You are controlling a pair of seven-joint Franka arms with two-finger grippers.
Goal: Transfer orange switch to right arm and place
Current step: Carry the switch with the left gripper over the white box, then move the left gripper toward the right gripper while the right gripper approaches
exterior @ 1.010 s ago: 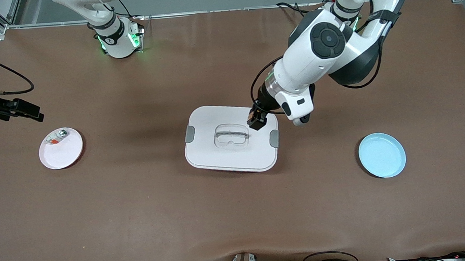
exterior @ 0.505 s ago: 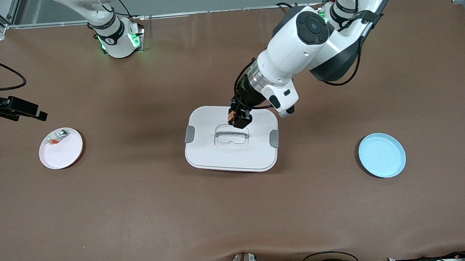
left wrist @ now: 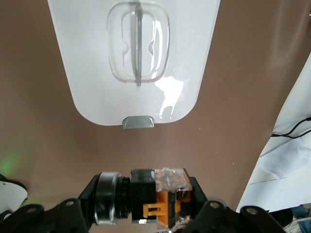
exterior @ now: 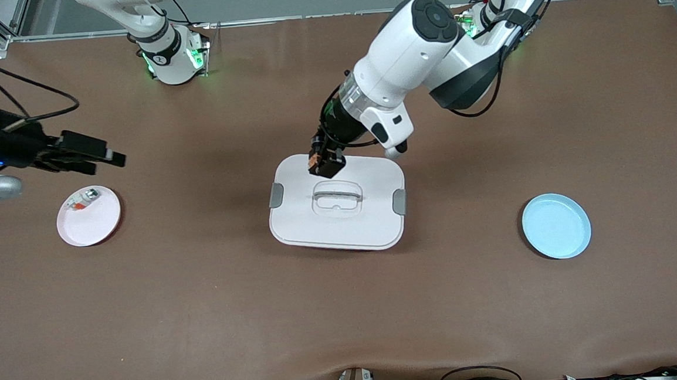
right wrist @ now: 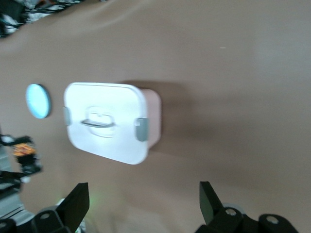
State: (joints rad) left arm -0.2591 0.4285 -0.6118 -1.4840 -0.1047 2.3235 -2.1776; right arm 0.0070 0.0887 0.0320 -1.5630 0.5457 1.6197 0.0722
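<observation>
My left gripper (exterior: 326, 162) is shut on the orange switch (exterior: 314, 160), a small black block with an orange section, and holds it over the corner of the white lidded box (exterior: 370, 223) that lies farthest from the front camera, toward the right arm's end. In the left wrist view the switch (left wrist: 160, 196) sits between the fingers of the left gripper (left wrist: 151, 206), against the bare table beyond the box lid's edge. My right gripper (exterior: 114, 158) is open and empty, up in the air beside the pink plate (exterior: 91, 225). In the right wrist view its fingers (right wrist: 77, 201) stand wide apart.
The pink plate holds a small whitish-clear part (exterior: 83, 198). A blue plate (exterior: 556, 225) lies toward the left arm's end. The right wrist view shows the box (right wrist: 107, 121), the blue plate (right wrist: 38, 101) and the switch (right wrist: 23, 148) in the left gripper.
My left gripper has carried the switch across the box lid toward the right arm's end. My right gripper has moved in from the table's end toward the box.
</observation>
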